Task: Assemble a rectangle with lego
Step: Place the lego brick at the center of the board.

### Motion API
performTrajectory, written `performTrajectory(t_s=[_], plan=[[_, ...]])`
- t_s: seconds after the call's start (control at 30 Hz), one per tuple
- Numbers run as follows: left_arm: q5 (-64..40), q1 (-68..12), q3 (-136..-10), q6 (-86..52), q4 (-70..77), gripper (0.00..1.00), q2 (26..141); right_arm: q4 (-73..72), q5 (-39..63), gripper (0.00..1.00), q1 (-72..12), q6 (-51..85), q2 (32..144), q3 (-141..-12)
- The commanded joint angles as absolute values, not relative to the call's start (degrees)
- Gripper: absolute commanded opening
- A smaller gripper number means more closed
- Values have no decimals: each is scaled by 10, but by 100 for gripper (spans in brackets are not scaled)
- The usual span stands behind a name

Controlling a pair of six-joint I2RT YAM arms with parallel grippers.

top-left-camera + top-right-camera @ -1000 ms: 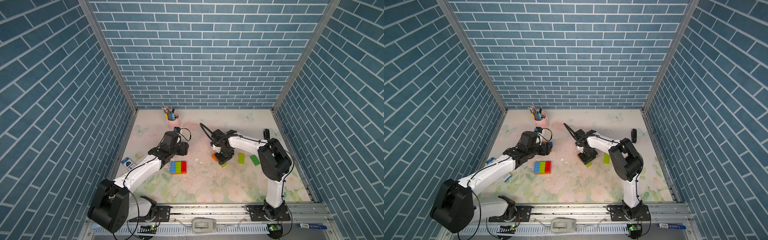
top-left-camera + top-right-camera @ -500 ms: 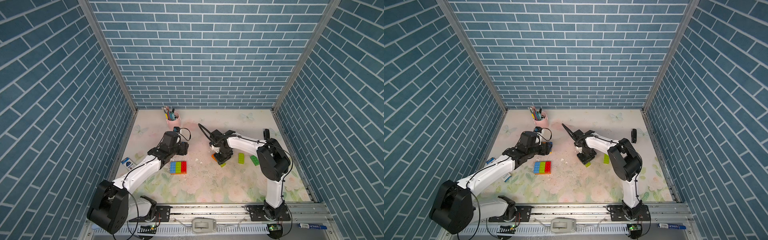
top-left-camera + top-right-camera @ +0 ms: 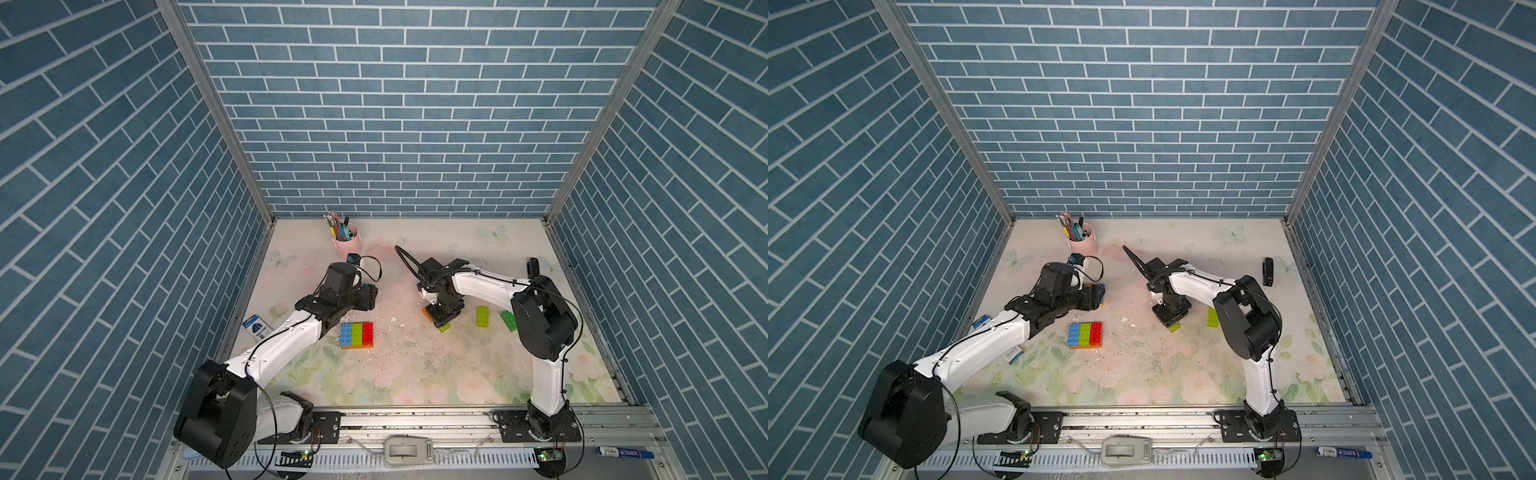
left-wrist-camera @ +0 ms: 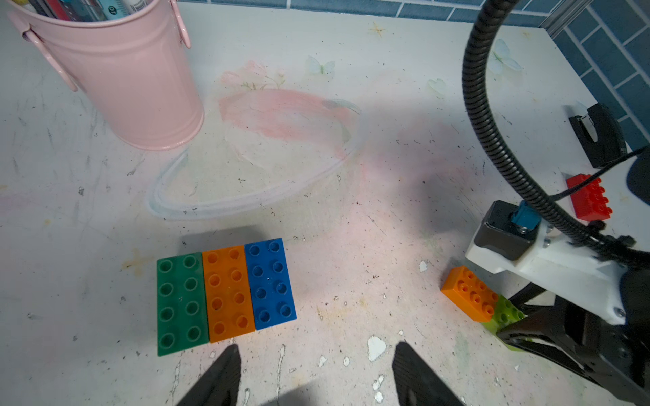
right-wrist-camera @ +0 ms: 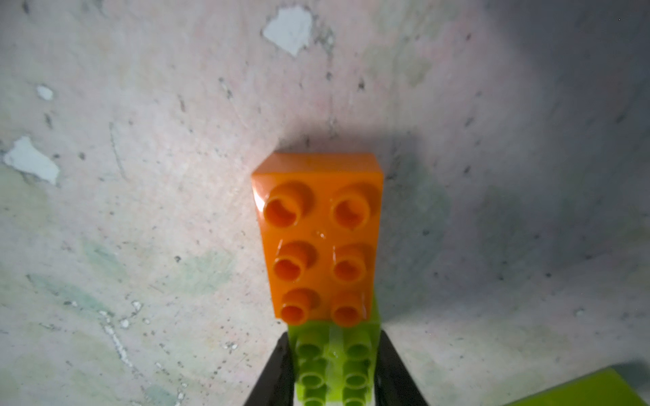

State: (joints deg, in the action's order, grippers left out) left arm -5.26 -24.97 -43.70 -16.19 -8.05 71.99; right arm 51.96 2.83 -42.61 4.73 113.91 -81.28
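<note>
The right claw (image 5: pixel 332 372) is clenched on a lime brick (image 5: pixel 334 355), one finger on each long side. An orange brick (image 5: pixel 320 239) lies against its far end. The pair sits on the table well away from the cup (image 4: pixel 123 81), out toward the right arm's side.

From where I stand, the lime brick needs carrying to a slab. I'd lift it straight up and keep it level, since a tilt or a knock could push the orange brick aside. Then I'd line up its long edges with the slab before lowering.

The left claw (image 4: pixel 316 376) hangs released and empty beside a green-orange-blue slab (image 4: pixel 225 295), which lies near the cup on its front side. It could steady that slab during the join. A second slab (image 3: pixel 356 334), blue, lime and red, lies farther from the cup.

As for writing, something inside the cup has ruler-like marks and what may be a 10. A blue-and-white card (image 3: pixel 257 327), well off from the cup toward the left arm's base, and a marker (image 3: pixel 623 453), farthest from the cup at the front edge, both carry print too small to read. I see no brand on the bricks.
</note>
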Motion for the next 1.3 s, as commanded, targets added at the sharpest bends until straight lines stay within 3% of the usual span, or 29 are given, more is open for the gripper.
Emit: performTrajectory(t_s=[0.0, 0.6, 0.87, 1.27], plan=[[-55, -245, -432, -165, -75, 70, 709, 523, 23, 21, -429, 55, 1158, -821], [-61, -245, -430, -167, -69, 70, 711, 527, 25, 22, -435, 70, 1156, -820], [-61, -245, -428, -168, -68, 70, 710, 527, 26, 35, -437, 70, 1161, -826], [-62, -244, -428, -168, -67, 70, 709, 528, 27, 43, -436, 72, 1163, -832]])
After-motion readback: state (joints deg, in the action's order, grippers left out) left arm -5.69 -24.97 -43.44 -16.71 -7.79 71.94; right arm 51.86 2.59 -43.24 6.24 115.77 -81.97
